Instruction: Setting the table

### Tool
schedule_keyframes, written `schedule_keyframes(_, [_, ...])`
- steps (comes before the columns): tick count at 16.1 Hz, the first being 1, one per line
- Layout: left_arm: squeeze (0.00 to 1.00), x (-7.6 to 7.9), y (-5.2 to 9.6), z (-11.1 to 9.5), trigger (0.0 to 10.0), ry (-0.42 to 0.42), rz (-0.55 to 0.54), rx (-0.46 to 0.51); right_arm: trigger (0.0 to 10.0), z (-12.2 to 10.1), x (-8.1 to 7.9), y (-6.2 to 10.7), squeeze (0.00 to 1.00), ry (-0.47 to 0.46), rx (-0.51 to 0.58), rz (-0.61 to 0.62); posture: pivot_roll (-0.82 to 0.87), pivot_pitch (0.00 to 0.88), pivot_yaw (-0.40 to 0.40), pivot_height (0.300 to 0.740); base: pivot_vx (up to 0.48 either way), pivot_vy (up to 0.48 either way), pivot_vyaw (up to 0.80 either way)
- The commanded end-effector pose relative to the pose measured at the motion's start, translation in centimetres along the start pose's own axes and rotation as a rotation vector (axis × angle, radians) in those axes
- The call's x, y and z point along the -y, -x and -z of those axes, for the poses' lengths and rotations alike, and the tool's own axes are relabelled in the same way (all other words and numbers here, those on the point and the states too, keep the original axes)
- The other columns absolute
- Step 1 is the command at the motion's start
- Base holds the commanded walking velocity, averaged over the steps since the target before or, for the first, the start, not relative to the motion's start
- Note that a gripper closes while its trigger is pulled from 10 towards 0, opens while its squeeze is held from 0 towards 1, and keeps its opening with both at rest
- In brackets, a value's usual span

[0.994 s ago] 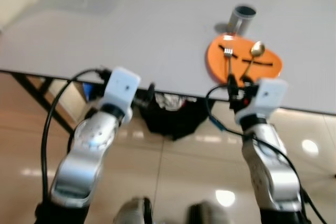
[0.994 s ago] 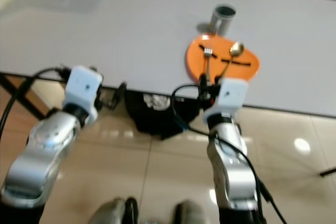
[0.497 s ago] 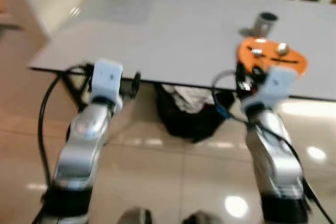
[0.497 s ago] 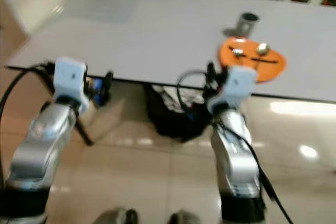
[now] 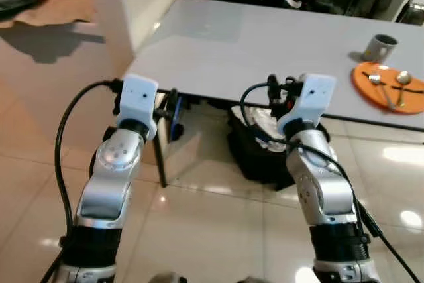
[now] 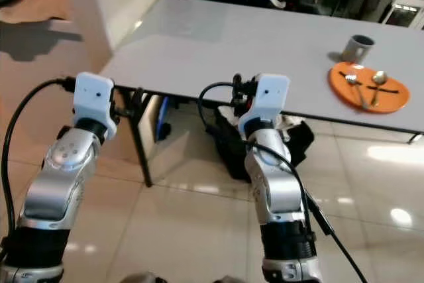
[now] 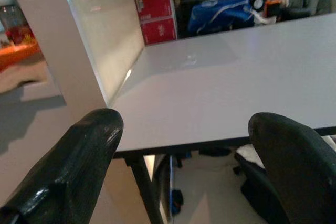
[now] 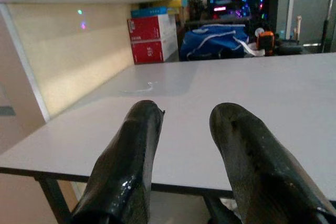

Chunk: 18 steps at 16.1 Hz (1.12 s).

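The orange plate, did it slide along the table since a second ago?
No. The orange plate sits beside the grey cup, fork and spoon on it, as before. The whole picture shifted, so the camera moved.

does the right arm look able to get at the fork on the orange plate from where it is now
Probably not yet. The right gripper hangs at the table's near edge, while the fork lies on the orange plate, well off to its right. Nothing blocks the way, though.

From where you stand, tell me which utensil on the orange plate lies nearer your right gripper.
The fork. It lies on the plate's left half, toward the right gripper; the gold spoon lies on the right half, to the fork's right.
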State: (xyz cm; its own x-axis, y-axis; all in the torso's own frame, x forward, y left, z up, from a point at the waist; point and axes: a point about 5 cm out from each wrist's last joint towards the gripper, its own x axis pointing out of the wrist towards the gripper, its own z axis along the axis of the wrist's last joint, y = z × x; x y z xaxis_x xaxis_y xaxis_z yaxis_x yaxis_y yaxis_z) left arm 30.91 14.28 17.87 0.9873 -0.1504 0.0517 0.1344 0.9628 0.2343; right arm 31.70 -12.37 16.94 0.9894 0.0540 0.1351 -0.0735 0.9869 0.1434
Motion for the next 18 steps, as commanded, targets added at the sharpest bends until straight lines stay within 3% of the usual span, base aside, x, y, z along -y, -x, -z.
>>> schedule_keyframes(1, [0.00,0.2,0.0,-0.3,10.0,-0.015,0.009,0.016,10.0,0.4,0.5,-0.1,0.00,-0.010,-0.018,0.017,0.08,0.000,-0.060,0.740,0.000,0.480,0.00])
schedule_keyframes(12, [0.00,0.6,0.2,-0.1,10.0,-0.016,0.006,0.013,10.0,1.5,0.2,0.1,0.00,-0.045,-0.057,0.022,0.08,0.000,-0.058,0.740,0.000,0.480,0.00])
schedule_keyframes(18, [0.00,0.1,0.3,-0.2,10.0,0.049,-0.025,0.001,10.0,1.3,0.0,0.0,0.00,-0.031,-0.057,0.008,0.09,0.000,-0.067,0.740,0.000,0.480,0.00])
